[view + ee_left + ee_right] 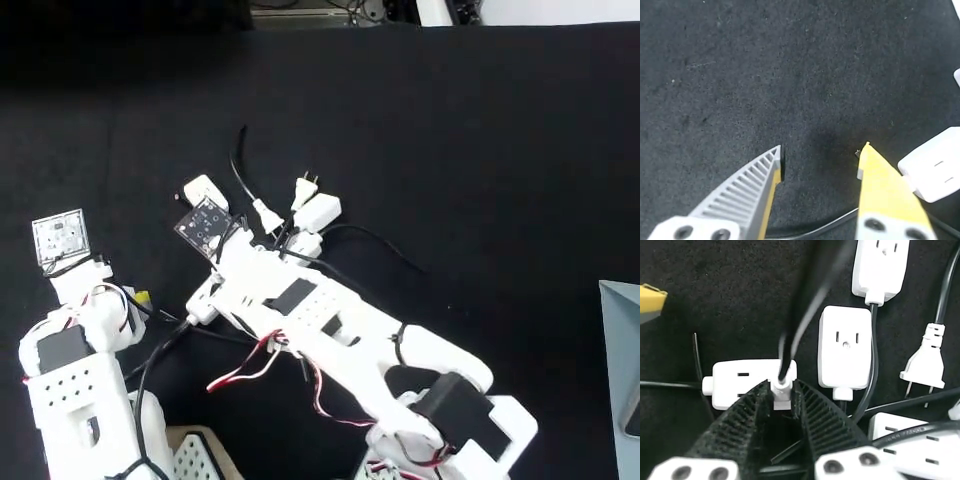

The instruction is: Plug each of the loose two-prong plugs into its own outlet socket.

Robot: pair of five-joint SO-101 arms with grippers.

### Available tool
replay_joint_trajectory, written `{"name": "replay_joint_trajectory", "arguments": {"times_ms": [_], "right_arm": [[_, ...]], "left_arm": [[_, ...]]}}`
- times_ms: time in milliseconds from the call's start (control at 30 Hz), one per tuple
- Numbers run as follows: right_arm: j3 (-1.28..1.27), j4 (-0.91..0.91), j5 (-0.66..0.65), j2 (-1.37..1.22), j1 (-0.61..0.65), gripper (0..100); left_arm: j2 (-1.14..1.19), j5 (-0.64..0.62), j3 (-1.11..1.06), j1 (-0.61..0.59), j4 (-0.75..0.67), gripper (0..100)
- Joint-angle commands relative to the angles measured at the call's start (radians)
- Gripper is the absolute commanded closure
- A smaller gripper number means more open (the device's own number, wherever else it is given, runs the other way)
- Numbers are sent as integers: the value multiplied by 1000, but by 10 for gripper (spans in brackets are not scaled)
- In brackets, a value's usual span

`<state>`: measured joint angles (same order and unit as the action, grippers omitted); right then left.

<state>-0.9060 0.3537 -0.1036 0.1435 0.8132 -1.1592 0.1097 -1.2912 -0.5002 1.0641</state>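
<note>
My right gripper (782, 395) is shut on a small white two-prong plug (781, 386) with a black cord (805, 305) rising from it. The plug sits against one end of a white outlet block (735, 384); its prongs are hidden. Beside it lie a second white outlet (845, 351), a third (880, 265) and a loose white plug (924, 365) with bare prongs. In the high view another loose plug (305, 186) lies by an outlet (320, 210). My left gripper (820, 157) hangs open over bare black cloth, a white outlet (935, 170) beside its yellow finger (880, 185).
Black cables (375, 240) loop around the outlets at the table's middle. A further white outlet block (910, 442) lies close to my right gripper. The left arm's yellow fingertip (650, 300) is nearby. A grey box edge (622, 350) stands at the far right.
</note>
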Motion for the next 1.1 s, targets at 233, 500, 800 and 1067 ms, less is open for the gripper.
{"name": "replay_joint_trajectory", "arguments": {"times_ms": [233, 500, 800, 1067], "right_arm": [[128, 141, -58, -96, -8, 987], [148, 140, -55, 157, -58, 987], [344, 137, 74, 193, -315, 987], [627, 109, 247, -59, -555, 986]], "left_arm": [[-12, -3, -19, -12, -18, 755], [-12, -3, -22, -12, -20, 755], [-12, -3, -36, -10, -25, 754], [-12, -3, -36, -10, -25, 754]]}}
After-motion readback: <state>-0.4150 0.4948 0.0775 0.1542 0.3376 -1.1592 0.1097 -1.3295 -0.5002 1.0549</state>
